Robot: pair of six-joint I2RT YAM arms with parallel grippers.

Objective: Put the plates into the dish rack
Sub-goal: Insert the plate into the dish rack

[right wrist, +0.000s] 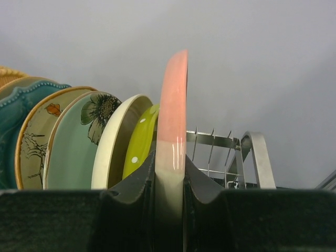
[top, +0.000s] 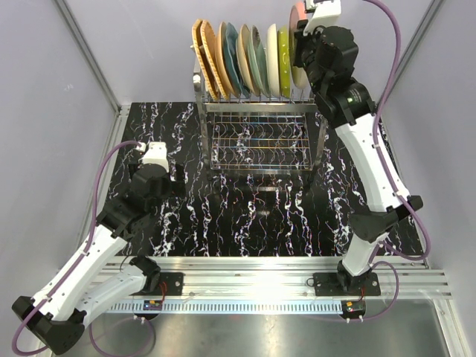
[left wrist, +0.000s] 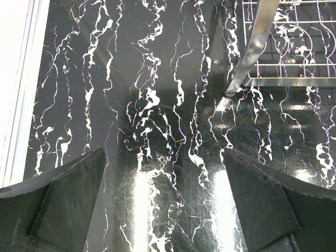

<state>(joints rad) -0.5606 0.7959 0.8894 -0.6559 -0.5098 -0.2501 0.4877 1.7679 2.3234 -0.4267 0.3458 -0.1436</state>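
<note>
Several plates stand on edge in the top tier of the dish rack (top: 260,141): orange woven ones (top: 204,56) at the left, then teal (top: 230,59), pale green, cream (top: 271,52) and yellow-green dotted (top: 284,59). My right gripper (right wrist: 169,173) is shut on the rim of a pink-edged plate (right wrist: 173,105), which it holds upright just right of the yellow-green one (right wrist: 139,144). From above, this plate (top: 299,74) sits at the row's right end under my right gripper (top: 303,33). My left gripper (left wrist: 163,152) hangs open over bare table, left of the rack.
The rack's steel leg (left wrist: 252,52) stands ahead and right of the left gripper. Free tines (right wrist: 212,142) show to the right of the held plate. The black marbled table (top: 245,223) is bounded by white walls, with a metal rail at the near edge.
</note>
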